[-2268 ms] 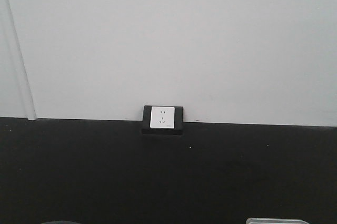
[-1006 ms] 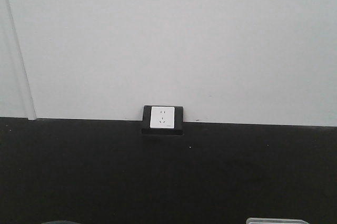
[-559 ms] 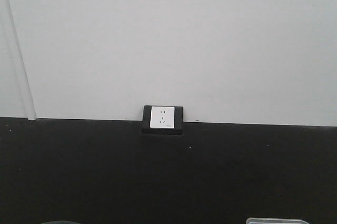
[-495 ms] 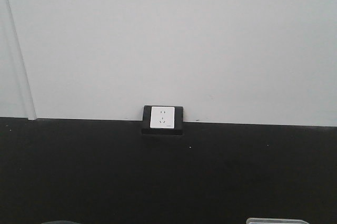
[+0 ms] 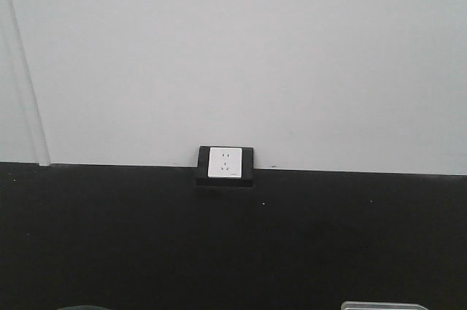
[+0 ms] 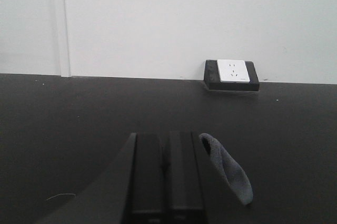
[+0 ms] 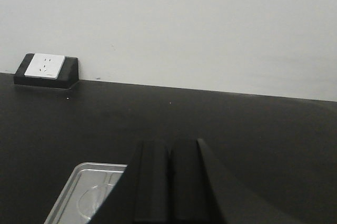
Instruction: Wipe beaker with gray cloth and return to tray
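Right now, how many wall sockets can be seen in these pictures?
1. The same white socket in its black box sits where the black table meets the white wall; both wrist cameras show it too. Others may lie outside the views.

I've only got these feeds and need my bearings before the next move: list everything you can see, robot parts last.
tray: one, silver metal, on the black table left of the right gripper; something clear inside, too faint to name
gray cloth: one, dark gray, right beside the left gripper
wall socket: one, white in a black housing, at the wall's foot
table: one, black
wall: white
left gripper: black, fingers together
right gripper: black, fingers together
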Robot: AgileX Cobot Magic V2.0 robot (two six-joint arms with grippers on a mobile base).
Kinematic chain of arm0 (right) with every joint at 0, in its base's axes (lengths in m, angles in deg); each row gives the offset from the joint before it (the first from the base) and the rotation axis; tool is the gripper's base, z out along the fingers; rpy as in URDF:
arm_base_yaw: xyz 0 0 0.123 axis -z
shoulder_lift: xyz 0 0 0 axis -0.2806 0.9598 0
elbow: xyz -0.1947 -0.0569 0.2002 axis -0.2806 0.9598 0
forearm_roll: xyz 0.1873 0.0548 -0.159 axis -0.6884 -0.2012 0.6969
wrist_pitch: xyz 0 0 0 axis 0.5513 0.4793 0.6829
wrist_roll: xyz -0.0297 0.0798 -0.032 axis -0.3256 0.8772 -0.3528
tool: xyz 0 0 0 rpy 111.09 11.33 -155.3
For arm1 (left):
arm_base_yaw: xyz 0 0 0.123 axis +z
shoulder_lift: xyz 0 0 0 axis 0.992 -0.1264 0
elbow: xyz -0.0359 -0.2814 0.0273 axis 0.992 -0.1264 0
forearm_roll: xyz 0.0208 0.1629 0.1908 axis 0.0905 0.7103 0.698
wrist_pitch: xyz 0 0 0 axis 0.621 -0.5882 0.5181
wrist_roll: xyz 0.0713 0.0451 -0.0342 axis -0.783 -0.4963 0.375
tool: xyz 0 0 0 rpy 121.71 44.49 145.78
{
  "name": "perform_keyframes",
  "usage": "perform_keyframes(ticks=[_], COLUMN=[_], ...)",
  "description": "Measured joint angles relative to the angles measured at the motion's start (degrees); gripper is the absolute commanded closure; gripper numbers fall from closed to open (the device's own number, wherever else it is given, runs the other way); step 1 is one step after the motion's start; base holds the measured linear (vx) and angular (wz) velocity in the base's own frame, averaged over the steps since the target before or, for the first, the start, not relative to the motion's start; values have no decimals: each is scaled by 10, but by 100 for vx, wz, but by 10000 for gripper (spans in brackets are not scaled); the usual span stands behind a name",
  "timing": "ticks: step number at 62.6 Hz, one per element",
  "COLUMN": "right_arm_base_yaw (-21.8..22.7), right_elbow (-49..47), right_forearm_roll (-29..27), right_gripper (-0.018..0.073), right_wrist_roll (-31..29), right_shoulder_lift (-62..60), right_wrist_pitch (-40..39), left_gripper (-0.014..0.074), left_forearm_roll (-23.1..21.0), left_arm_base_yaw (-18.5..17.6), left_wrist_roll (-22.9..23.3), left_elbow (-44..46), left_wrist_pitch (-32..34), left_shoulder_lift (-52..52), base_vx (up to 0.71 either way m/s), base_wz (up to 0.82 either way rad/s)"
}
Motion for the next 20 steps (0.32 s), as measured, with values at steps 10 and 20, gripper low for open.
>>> perform_keyframes(ticks=[10, 20], right_arm_base_yaw=[0, 0], right_elbow=[0, 0], right_forearm_roll=[0, 0], right_gripper=[570, 570], right_wrist_roll=[0, 0], right_shoulder_lift=[0, 0], right_wrist_pitch=[0, 0], left_gripper=[603, 603], left_forearm_roll=[0, 0], left_arm_base_yaw=[0, 0], left_wrist_roll=[0, 0], left_elbow=[0, 0], left_wrist_pitch=[0, 0], left_shoulder_lift=[0, 0], base_vx=[0, 0], base_wz=[0, 0])
